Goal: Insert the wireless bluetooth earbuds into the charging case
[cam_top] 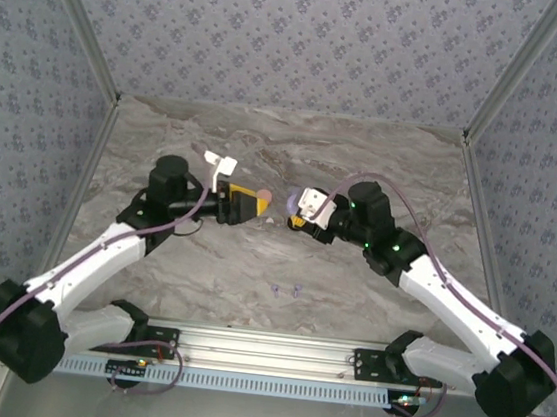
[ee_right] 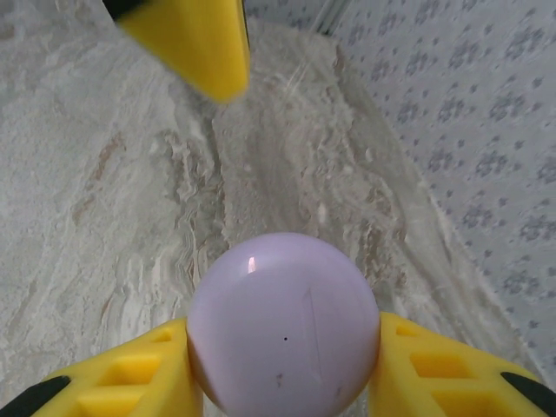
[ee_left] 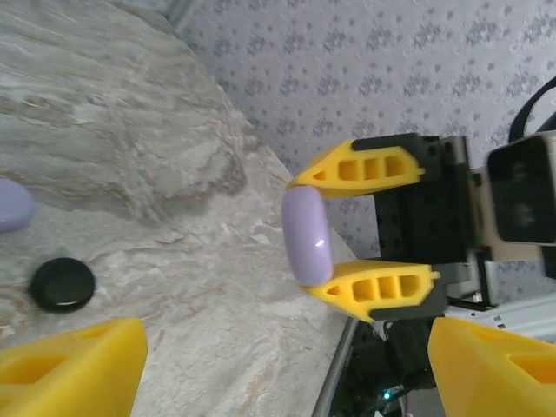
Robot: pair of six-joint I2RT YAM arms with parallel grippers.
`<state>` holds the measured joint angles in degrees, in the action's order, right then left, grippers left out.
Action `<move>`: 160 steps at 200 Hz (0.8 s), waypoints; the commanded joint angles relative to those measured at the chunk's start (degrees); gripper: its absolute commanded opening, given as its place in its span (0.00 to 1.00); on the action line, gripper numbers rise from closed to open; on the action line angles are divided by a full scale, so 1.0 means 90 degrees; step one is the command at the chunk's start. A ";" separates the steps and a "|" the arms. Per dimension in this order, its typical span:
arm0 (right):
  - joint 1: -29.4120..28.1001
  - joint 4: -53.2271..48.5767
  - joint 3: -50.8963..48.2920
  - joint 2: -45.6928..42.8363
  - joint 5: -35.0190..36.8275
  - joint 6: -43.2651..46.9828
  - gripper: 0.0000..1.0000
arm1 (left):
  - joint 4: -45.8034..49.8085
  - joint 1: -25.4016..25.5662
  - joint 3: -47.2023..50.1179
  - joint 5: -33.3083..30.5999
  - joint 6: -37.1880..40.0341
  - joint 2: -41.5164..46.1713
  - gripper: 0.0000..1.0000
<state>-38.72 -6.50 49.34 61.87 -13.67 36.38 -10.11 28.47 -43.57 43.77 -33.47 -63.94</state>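
Right gripper (ee_right: 282,337) clamped tight on one round lavender case (ee_right: 282,295), held above the marble table (cam_top: 365,158)! Left gripper (ee_left: 287,343) faces it, fingers gaping wide, nothing between them. Left wrist camera adds one black round case (ee_left: 62,284) and one lavender shape (ee_left: 9,204), cut off at the edge. Overhead: two tiny lavender earbuds (cam_top: 295,290) lying loose, nearer the bases.

The top camera looks down from behind over the whole table (cam_top: 264,157). The wrist cameras face each other at close range, both seeing the lavender case (ee_left: 305,236).
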 commanded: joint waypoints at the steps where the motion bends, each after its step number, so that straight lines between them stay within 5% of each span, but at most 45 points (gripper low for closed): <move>1: -0.0014 0.0229 -0.0203 -0.0278 0.0093 -0.0144 0.45 | -0.0410 0.0363 -0.0426 0.0069 0.0188 -0.0439 0.82; 86: 0.0025 0.0245 -0.0303 -0.0398 0.0132 -0.0172 0.46 | -0.0819 0.1082 -0.1133 0.0137 0.0091 -0.1572 0.71; 160: 0.0196 0.0288 -0.0258 -0.0356 -0.0128 -0.0419 0.46 | -0.0916 0.1173 -0.1202 0.0301 0.0124 -0.1772 0.47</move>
<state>-37.30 -5.23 46.83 59.13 -13.28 34.39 -16.49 38.41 -52.05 44.47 -33.04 -79.55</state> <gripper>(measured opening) 0.464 0.495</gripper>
